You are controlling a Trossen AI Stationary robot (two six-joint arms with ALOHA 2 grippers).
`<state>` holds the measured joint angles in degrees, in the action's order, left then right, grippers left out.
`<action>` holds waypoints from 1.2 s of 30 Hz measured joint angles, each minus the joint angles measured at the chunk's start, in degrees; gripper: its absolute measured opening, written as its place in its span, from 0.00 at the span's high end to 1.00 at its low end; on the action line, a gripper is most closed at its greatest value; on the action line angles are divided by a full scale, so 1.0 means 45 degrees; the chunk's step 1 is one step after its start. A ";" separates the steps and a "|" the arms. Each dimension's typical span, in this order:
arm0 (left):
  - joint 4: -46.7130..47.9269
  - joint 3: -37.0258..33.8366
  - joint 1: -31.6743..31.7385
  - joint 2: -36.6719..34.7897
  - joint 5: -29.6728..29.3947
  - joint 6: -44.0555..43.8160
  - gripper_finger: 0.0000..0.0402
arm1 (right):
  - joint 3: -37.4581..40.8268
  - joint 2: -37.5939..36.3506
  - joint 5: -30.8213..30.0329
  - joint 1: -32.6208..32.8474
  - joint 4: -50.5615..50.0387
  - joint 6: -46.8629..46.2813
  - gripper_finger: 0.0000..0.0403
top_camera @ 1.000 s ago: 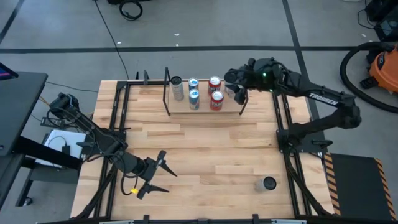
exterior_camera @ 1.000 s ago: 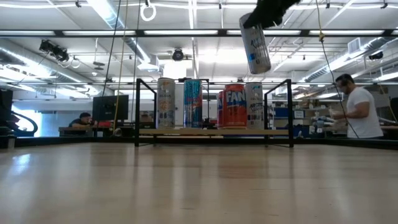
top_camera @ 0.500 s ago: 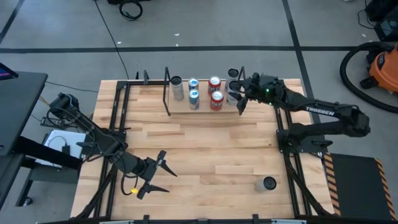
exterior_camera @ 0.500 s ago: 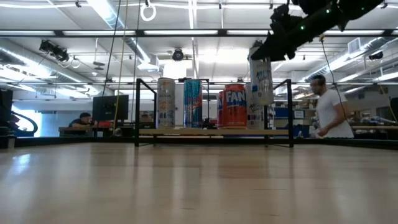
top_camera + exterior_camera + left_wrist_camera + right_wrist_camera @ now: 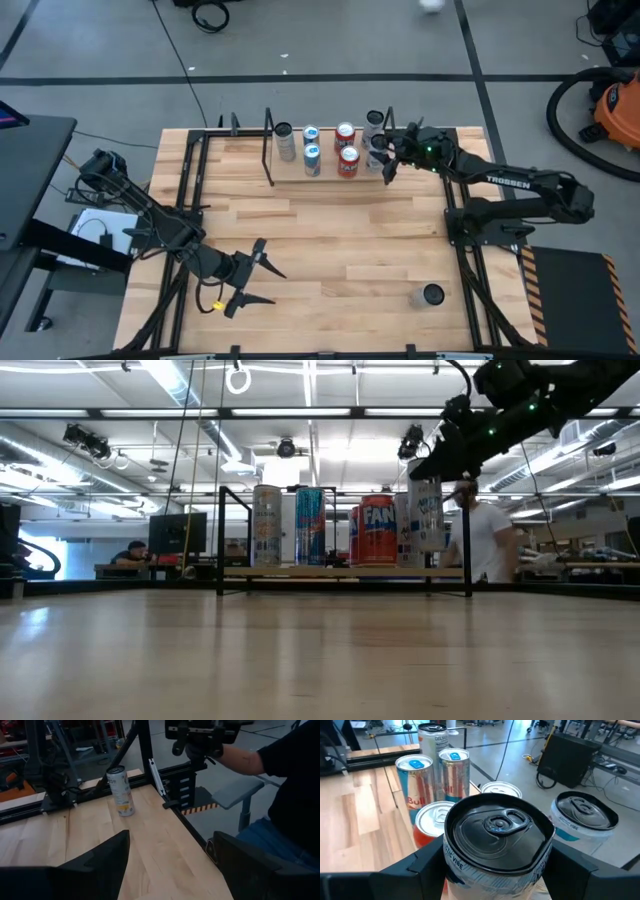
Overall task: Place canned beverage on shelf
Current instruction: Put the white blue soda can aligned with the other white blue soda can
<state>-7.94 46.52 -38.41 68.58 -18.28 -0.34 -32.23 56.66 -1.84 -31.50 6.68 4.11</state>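
We're inside a robotics lab or workshop, a big open industrial hall. Up top, long strip lights [image 5: 190, 395] run along an exposed ceiling with beams and ducts. The floor [image 5: 330, 45] is bare grey concrete crossed by dark seams, a loose cable [image 5: 210, 15] coiled on it and an orange shop vacuum [image 5: 610, 100] parked at the edge. Centre stage, a butcher-block table [image 5: 320, 240] framed in black metal carries two dark robot arms. Across the room, a person in a white shirt [image 5: 485, 540] stands among benches, another sits at a monitor [image 5: 180, 532], and a seated person [image 5: 295, 795] holds a black controller [image 5: 200, 732] close by.
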 joint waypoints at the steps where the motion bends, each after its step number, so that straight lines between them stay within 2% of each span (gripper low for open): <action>1: -0.0009 0.0000 0.0000 0.0000 0.0000 0.0018 0.29 | 0.0063 0.0000 0.0005 -0.0074 0.0058 0.0026 0.33; 9: -0.0040 0.0000 0.0189 0.0000 -0.0034 0.0448 0.29 | 0.0597 0.0450 0.0039 -0.0663 0.0529 0.0117 0.33; 16: -0.0038 0.0000 0.0714 0.0000 -0.0034 0.0675 0.29 | 0.0592 0.1147 0.0512 -0.0721 0.1688 0.0190 0.33; 25: 0.0320 0.0000 0.1370 0.0000 -0.0029 0.0704 0.29 | 0.0558 0.1490 0.0634 -0.0808 0.1917 0.0215 0.33; 36: 0.0446 0.0000 0.1501 0.0000 -0.0024 0.0818 0.29 | 0.0558 0.1574 0.0619 -0.0803 0.1830 -0.0081 0.25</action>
<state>-5.93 46.52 -31.66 68.58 -18.39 3.34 -29.71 63.75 0.95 -35.11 14.92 3.75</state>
